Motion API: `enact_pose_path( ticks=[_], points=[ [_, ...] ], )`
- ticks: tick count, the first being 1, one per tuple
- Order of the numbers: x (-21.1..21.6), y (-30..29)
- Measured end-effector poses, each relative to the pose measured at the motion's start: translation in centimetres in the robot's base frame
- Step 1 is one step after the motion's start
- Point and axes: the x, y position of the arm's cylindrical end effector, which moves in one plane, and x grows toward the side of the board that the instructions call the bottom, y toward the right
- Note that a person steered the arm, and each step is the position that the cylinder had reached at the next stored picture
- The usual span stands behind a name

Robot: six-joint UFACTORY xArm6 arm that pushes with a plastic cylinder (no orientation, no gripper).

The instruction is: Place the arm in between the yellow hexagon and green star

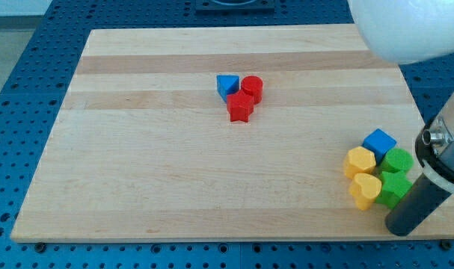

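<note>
The yellow hexagon [360, 161] sits in a tight cluster near the board's right edge. The green star [393, 188] lies below and to the right of it, with a yellow heart-like block [366, 190] touching it on the left. A second green block [397, 160] and a blue cube [379, 142] complete the cluster. My dark rod comes down from the right, and my tip [400, 229] rests at the board's bottom edge, just below and right of the green star, outside the cluster.
A blue triangular block [227, 84], a red cylinder [252, 87] and a red star [241, 107] are grouped near the top middle of the wooden board [174, 164]. A large white arm body [406, 26] fills the top right corner.
</note>
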Motion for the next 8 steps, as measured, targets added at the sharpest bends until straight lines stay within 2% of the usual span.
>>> enact_pose_path(
  ticks=[4,8],
  points=[
    [-2.6,-3.9],
    [-5.4,-2.9]
  ],
)
